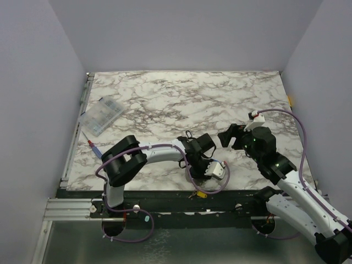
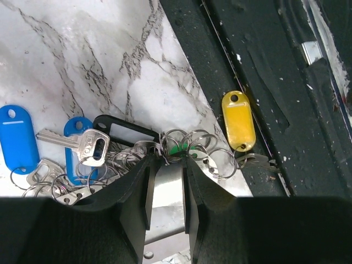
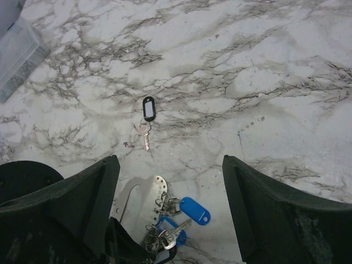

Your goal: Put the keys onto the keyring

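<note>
You see a white desk (image 1: 220, 99) veined with grey and brown, enclosed by plain pale lilac walls (image 1: 181, 33) at the back and both sides; a black strip (image 1: 154, 199) borders its near edge. Lighting is soft, even.

We take this for a robotics lab test cell: the left arm (image 1: 157, 151) and the right arm (image 1: 286, 171) stand on a dark base plate (image 1: 165, 201) at the near edge of a marble-patterned tabletop (image 1: 192, 99). Plain lilac walls (image 1: 181, 33) box it in on 3 sides, and aluminium rails (image 1: 66, 209) edge it.
</note>
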